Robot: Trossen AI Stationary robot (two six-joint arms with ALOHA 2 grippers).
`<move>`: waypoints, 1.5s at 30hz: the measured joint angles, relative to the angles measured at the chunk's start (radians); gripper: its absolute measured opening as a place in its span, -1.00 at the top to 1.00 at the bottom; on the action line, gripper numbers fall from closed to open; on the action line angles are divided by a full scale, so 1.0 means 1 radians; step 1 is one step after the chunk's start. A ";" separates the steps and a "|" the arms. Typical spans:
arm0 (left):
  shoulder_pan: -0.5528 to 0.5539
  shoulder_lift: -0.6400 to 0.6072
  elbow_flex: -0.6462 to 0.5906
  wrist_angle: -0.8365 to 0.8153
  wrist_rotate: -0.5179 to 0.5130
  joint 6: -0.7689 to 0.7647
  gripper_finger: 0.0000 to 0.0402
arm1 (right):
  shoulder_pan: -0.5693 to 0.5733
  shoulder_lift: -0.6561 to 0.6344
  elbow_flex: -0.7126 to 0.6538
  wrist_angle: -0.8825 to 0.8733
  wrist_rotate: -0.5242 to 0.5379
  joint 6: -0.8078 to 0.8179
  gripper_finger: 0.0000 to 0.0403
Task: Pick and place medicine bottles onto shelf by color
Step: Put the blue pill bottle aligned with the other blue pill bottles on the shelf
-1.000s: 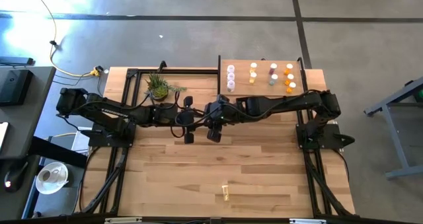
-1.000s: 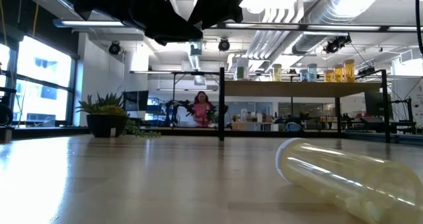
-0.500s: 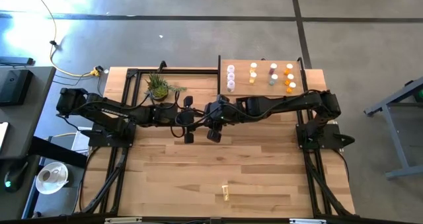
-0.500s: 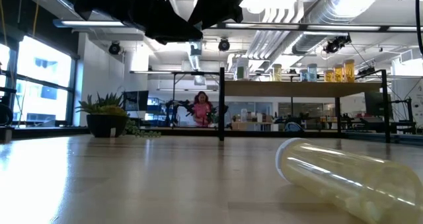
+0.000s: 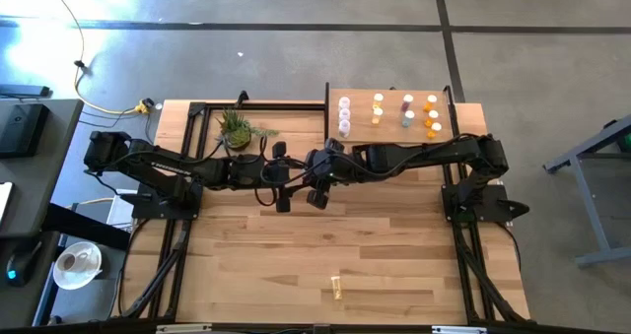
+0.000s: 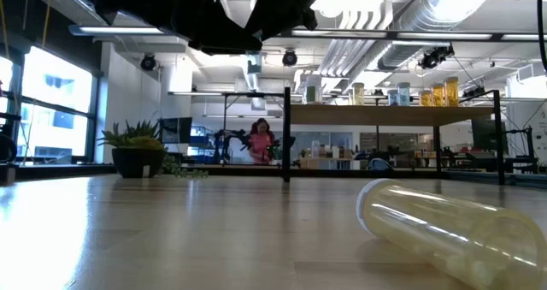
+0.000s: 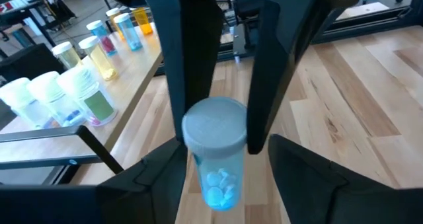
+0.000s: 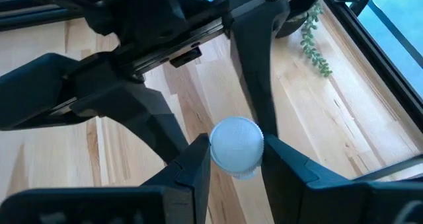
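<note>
A pale blue medicine bottle (image 7: 217, 178) with a white cap hangs above the middle of the table, between both grippers. My right gripper (image 8: 236, 148) (image 5: 312, 179) is shut on it. My left gripper (image 7: 228, 145) (image 5: 294, 181) faces it from the table's left side. It is open, with its fingers on either side of the bottle's body. The shelf (image 5: 389, 127) at the far right carries several upright bottles sorted by colour. A yellowish bottle (image 6: 444, 230) (image 5: 336, 288) lies on its side on the table near the front edge. My right gripper pinches the white cap (image 8: 218, 151) between its two fingers (image 8: 195, 164), one on each side of the cap. The fingers come slanting down from the table's right side. The bottle hangs roughly upright, cap up, clear of the table.
A potted green plant (image 5: 235, 129) stands at the far left of the table, beside the left arm. The black frame rails (image 5: 197, 117) run along the far edge. Bare planks (image 5: 325, 235) lie between the arms and the lying bottle.
My left gripper has opened around the bottle's body and let go of it, while my right gripper stays shut on the cap. Neither arm has shifted. The bottle hangs in the same place.
</note>
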State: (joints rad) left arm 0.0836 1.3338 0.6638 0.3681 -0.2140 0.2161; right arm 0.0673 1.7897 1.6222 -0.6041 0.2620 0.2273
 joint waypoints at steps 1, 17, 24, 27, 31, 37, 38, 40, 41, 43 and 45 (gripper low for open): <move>0.000 0.000 0.000 0.000 -0.001 0.000 -0.02 | 0.000 0.000 0.000 -0.002 0.000 0.000 0.52; 0.001 -0.005 0.001 -0.002 -0.087 0.049 -0.03 | 0.001 -0.073 -0.001 -0.042 0.027 -0.019 0.52; 0.003 -0.010 0.001 -0.004 -0.115 0.060 -0.03 | 0.001 -0.121 -0.001 -0.095 0.105 -0.028 0.52; 0.003 -0.010 0.000 -0.004 -0.115 0.068 -0.03 | 0.001 -0.149 -0.001 -0.125 0.127 -0.026 0.52; 0.006 -0.010 0.000 -0.004 -0.115 0.068 -0.02 | 0.001 -0.188 -0.001 -0.153 0.140 -0.026 0.52; 0.010 -0.010 0.000 -0.004 -0.115 0.068 -0.03 | 0.001 -0.257 -0.001 -0.260 0.238 -0.016 0.52; 0.010 -0.010 0.000 -0.004 -0.115 0.068 -0.03 | 0.001 -0.268 -0.001 -0.283 0.258 -0.006 0.52; 0.010 -0.010 0.000 -0.004 -0.115 0.068 -0.03 | 0.001 -0.289 -0.001 -0.326 0.294 0.015 0.52; 0.010 -0.010 0.000 -0.004 -0.116 0.068 -0.03 | 0.001 -0.301 -0.001 -0.352 0.312 0.027 0.52; 0.010 -0.010 0.000 -0.004 -0.120 0.068 -0.02 | 0.001 -0.320 -0.001 -0.407 0.353 0.056 0.52; 0.010 -0.010 0.000 -0.004 -0.120 0.068 -0.02 | 0.001 -0.342 -0.021 -0.458 0.395 0.095 0.52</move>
State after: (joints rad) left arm 0.0937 1.3239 0.6643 0.3637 -0.3340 0.2840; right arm 0.0681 1.4480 1.6016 -1.0618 0.6572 0.3226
